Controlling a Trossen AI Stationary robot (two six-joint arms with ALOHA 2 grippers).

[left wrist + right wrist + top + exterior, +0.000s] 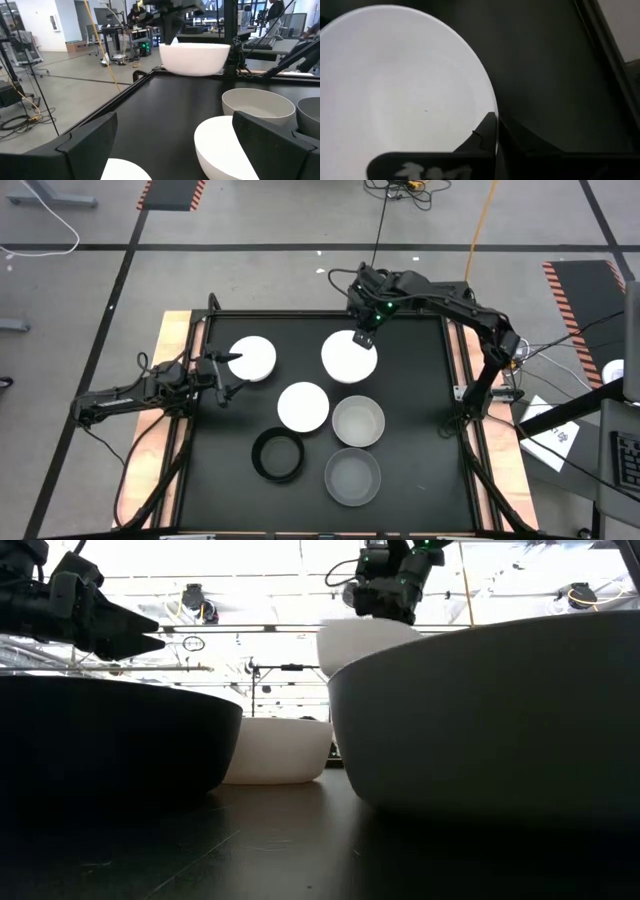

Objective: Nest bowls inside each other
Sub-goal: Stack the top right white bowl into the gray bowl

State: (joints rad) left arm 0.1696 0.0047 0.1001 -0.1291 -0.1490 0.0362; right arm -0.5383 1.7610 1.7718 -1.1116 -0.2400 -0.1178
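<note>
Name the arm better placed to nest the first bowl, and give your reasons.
Right. The right gripper is already shut on the rim of a white bowl, which looks lifted off the table in the low view. The left gripper hangs open beside another white bowl, holding nothing.

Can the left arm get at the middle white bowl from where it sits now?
Probably yes. The left gripper hangs open by the left white bowl, and the middle white bowl sits just beyond with only bare table between them.
</note>
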